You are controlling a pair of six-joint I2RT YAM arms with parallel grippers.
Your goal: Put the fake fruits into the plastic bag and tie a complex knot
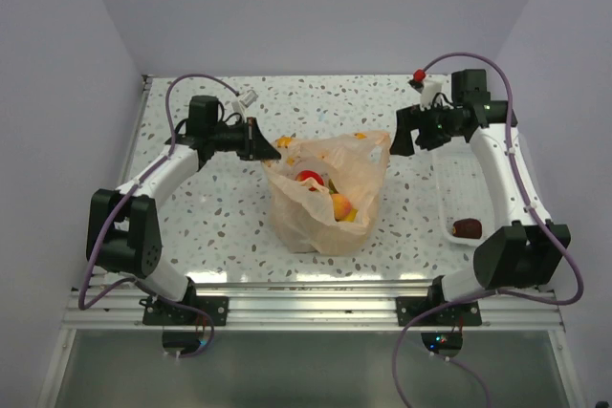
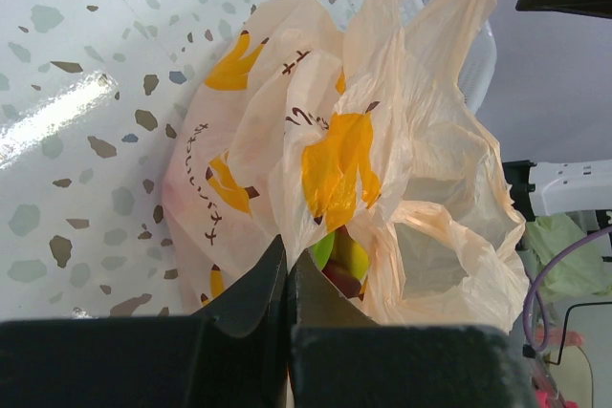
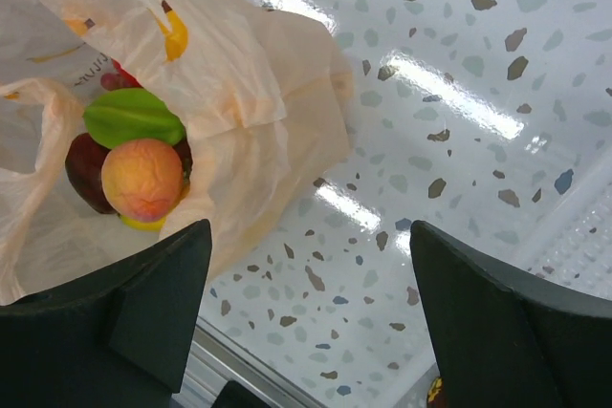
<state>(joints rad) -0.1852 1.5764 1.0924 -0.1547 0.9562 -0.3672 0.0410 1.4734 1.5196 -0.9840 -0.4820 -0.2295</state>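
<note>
1. Top external view: a speckled desk (image 1: 220,226) is seen carrying everything, with both arms bolted at its near edge.
2. A white perforated basket (image 1: 448,188) is set at the right of the desk, under the right arm. One dark maroon fruit (image 1: 468,227) is seen lying in it.
3. The plastic bag (image 1: 330,226) is stood at the desk's centre, between the two claws, with its mouth gaping upward.
4. The left claw (image 1: 271,149) is shut tight at the bag's far left corner. In the left wrist view, thin bag plastic is seen pinched at its fingertips (image 2: 277,279).
5. The right claw (image 3: 311,317) is spread wide just beside the bag's far right corner. Nothing is held, and only bare desk is seen between its fingers.
6. Fake fruits (image 1: 337,205) are seen inside the bag: a peach-orange piece (image 3: 142,179), a green piece (image 3: 134,117), a dark maroon piece (image 3: 84,171) and a red piece (image 1: 308,177). A sliver of yellow is glimpsed beneath them.
</note>
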